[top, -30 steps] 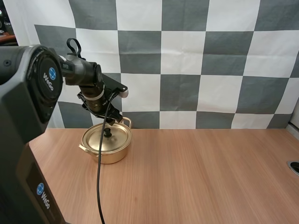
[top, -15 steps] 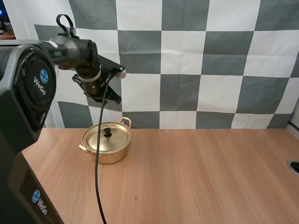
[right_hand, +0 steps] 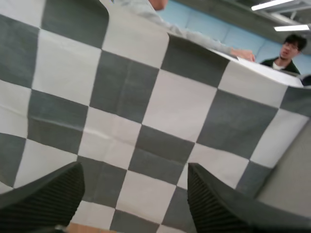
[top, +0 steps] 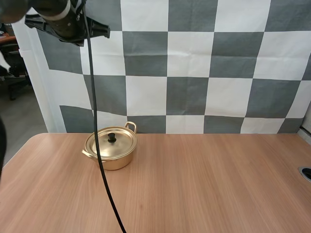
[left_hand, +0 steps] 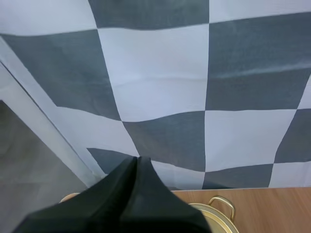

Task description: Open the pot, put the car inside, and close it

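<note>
A gold pot (top: 110,148) stands on the left part of the wooden table, its lid on and the black knob (top: 112,137) upright. My left arm (top: 63,22) is raised high above and to the left of the pot. In the left wrist view my left gripper (left_hand: 138,160) is shut on nothing, its fingers one dark wedge, with the pot's rim and handle (left_hand: 219,203) far beneath. My right gripper (right_hand: 133,170) is open and points at the backdrop, the fingers (right_hand: 48,194) wide apart with nothing between them.
The wooden table (top: 204,184) stretches bare to the right of the pot. A small dark round fitting (top: 306,173) sits at its right edge. A person (right_hand: 286,48) is beyond the backdrop in the right wrist view.
My left gripper has shut and its arm has lifted from just above the lid's knob to high at the upper left. The lid stayed on the pot.
</note>
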Controlling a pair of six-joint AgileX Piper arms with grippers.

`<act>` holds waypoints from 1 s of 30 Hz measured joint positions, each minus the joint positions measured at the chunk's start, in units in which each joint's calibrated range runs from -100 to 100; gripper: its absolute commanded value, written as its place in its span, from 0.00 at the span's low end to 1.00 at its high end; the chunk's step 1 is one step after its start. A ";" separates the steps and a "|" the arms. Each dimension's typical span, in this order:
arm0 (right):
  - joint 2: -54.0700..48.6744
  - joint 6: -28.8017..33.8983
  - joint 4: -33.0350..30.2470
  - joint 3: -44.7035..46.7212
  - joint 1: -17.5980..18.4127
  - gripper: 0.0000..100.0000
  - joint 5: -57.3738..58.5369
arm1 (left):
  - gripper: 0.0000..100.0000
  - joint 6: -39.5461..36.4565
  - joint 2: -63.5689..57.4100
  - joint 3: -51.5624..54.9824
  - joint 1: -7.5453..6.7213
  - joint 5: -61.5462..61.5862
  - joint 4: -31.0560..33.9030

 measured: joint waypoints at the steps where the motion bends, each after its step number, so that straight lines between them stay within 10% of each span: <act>1: 0.00 1.56 -1.72 1.97 -0.38 0.79 0.00 | 0.00 0.00 -1.44 0.00 0.00 0.16 0.10; 4: 0.00 5.65 -5.29 6.67 -1.50 0.00 0.00 | 0.00 0.00 -6.57 0.00 0.00 0.87 0.10; 17: -0.12 13.51 -0.53 10.59 -2.20 0.00 -2.42 | 0.00 0.00 -28.96 6.54 -0.17 6.26 0.03; 30: -3.07 17.22 -1.45 28.90 -2.20 0.00 -18.80 | 0.00 0.00 -47.89 30.61 -2.85 -14.78 -0.27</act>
